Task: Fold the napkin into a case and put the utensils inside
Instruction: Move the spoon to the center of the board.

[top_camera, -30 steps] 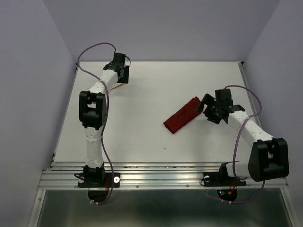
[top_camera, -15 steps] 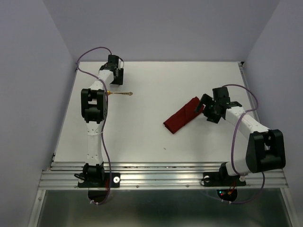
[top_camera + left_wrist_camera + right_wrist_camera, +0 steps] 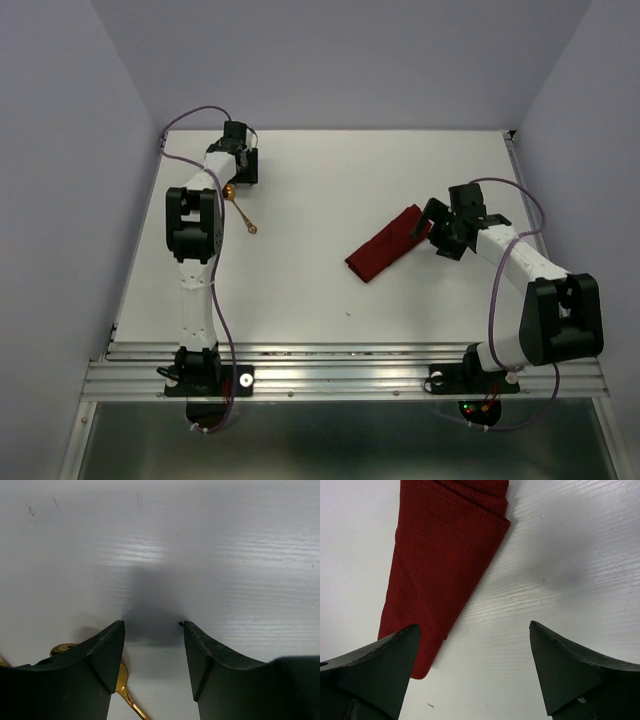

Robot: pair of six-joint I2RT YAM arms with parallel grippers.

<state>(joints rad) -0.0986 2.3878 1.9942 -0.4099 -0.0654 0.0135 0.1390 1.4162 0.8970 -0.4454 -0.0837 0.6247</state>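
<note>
1. Where the counter [image 3: 330, 170] is seen from above, the case [image 3: 385, 245] appears as a narrow dark red oblong of folded cloth, lying diagonally right of centre.
2. In the right wrist view, the case [image 3: 445, 565] shows a plain woven surface. Layered folds are stacked at its far end, and there is a rounded corner at its near end.
3. The right hand [image 3: 433, 228] stands wide, with nothing between its fingers, and the far right end of the case lies just beside it. Seen from the wrist, the near corner of the case lies just beside the finger at the picture's left, while bare counter fills the gap of the right hand [image 3: 475, 630].
4. A gold utensil [image 3: 241, 210], thin and shiny, lies slantwise at the far left of the counter, well apart from the case. It is the spoon.
5. The left hand [image 3: 240, 172] has its fingers parted and holds nothing. In its wrist view, the utensil [image 3: 124, 685] lies partly in the gap of the hand [image 3: 152, 625], partly hidden beneath the finger at the picture's left.
</note>
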